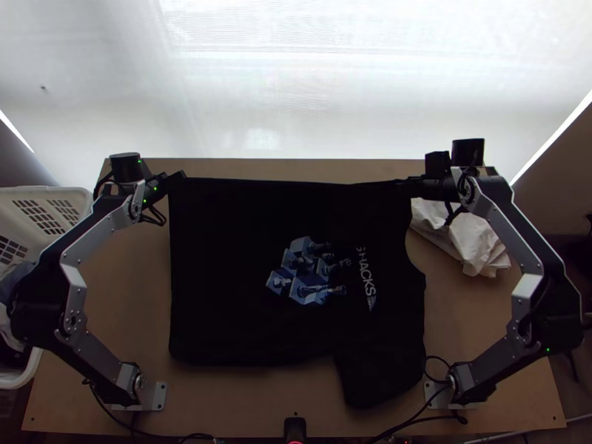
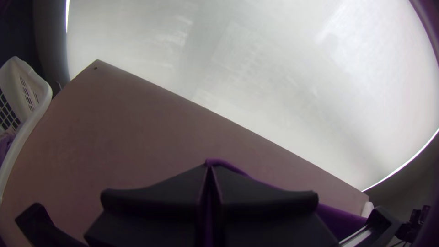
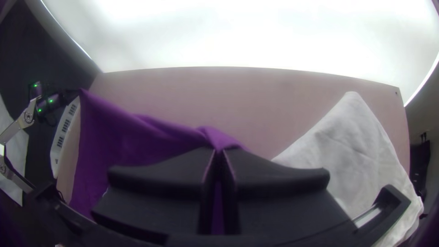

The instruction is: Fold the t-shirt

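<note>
The black t-shirt (image 1: 222, 274) lies spread with its print up, hem toward the left, one sleeve pointing to the near edge. My left gripper (image 1: 177, 177) is at its far left corner; in the left wrist view that gripper (image 2: 209, 168) is shut on the shirt (image 2: 338, 219), which looks purple there. At the shirt's far right side is my right gripper (image 1: 413, 182). The right wrist view has this gripper (image 3: 219, 153) shut on a pinched bit of the shirt (image 3: 123, 137). Between the two grippers the far edge runs nearly straight and looks raised off the table.
A crumpled white cloth (image 1: 470, 240) lies on the table (image 1: 488, 318) right of the shirt. A white basket (image 1: 70, 194) holding cloth stands off the table's left side. A small black device (image 1: 294, 428) sits at the near edge.
</note>
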{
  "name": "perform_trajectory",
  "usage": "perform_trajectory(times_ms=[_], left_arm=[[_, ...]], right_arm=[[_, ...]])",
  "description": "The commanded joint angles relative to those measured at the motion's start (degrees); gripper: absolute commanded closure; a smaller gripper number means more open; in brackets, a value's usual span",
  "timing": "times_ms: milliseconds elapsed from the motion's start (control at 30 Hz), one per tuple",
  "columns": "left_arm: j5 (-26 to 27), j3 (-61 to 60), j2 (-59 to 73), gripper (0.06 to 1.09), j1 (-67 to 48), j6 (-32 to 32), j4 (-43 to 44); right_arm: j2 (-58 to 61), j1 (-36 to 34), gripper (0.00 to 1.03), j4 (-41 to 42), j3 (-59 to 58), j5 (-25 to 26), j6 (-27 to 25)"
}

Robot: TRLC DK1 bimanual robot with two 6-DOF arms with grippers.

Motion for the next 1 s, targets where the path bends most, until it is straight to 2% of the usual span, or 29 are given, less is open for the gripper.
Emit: perform_trajectory(times_ms=[0, 133, 333, 500, 700, 967], left_arm=[[-1.0, 4.6, 5.8, 1.05, 1.7, 0.5, -0.1], [-1.8, 5.3, 6.6, 1.05, 2.3, 1.0, -1.7], [-1.0, 6.3, 1.0, 1.05, 1.0, 1.1, -15.1], [4.5, 8.5, -0.5, 1.05, 0.2, 2.1, -27.7], [5.1, 8.6, 0.1, 1.05, 0.0, 4.4, -33.3], [5.4, 7.5, -0.6, 1.05, -0.2, 5.5, -37.8]], right_arm=[[6.5, -0.1, 1.00, -1.3, 6.1, 0.2, -0.1], [7.2, -0.1, 1.00, -2.8, 5.9, 0.2, 0.9], [3.7, -0.3, 1.00, -8.8, 4.7, 0.3, 1.9], [0.4, -0.4, 1.00, -10.1, 3.0, 0.3, 1.8], [-0.2, -0.1, 1.00, -13.1, 3.2, 0.4, 1.7], [-2.8, 0.6, 1.00, -21.2, 0.7, 0.9, 1.1]])
